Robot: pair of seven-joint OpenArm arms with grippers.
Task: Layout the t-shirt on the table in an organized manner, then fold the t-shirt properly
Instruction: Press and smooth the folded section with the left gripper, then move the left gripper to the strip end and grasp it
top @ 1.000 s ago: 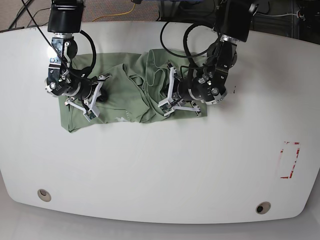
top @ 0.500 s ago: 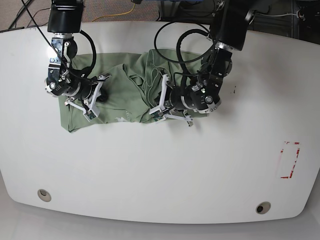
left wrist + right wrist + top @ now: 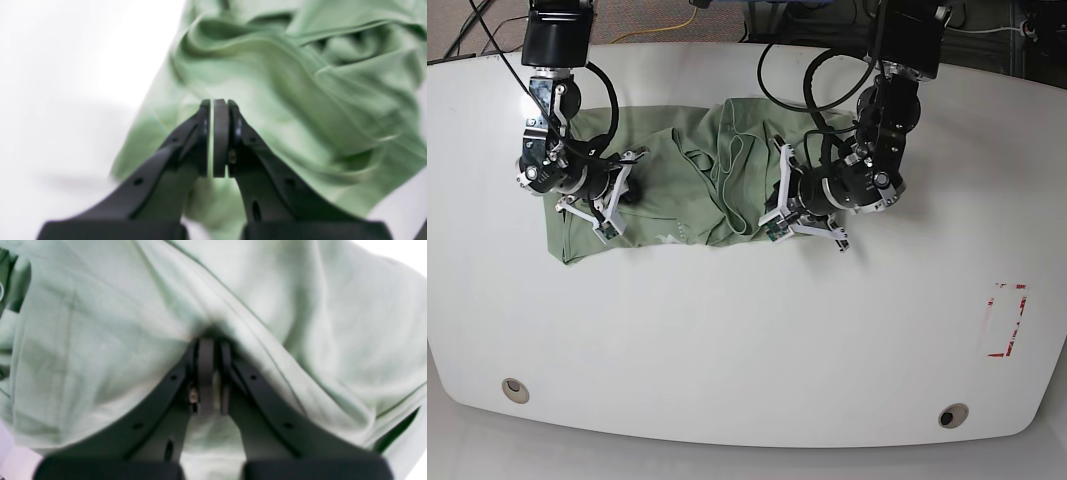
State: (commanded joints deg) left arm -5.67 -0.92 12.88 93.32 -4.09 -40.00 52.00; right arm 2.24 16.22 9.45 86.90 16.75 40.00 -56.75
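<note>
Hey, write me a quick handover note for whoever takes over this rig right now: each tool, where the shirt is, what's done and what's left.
Left tool: shut, over the t-shirt; the wrist view does not clearly show cloth between the pads, so treat the grip as unconfirmed.
Right tool: jaws closed with cloth bunched around the tips, apparently pinching the shirt.
T-shirt: bunched and wrinkled on the far half of the table, between the two arms.
Done: both tools are at the shirt.
Left: spread it flat and square, then do every fold.
</note>
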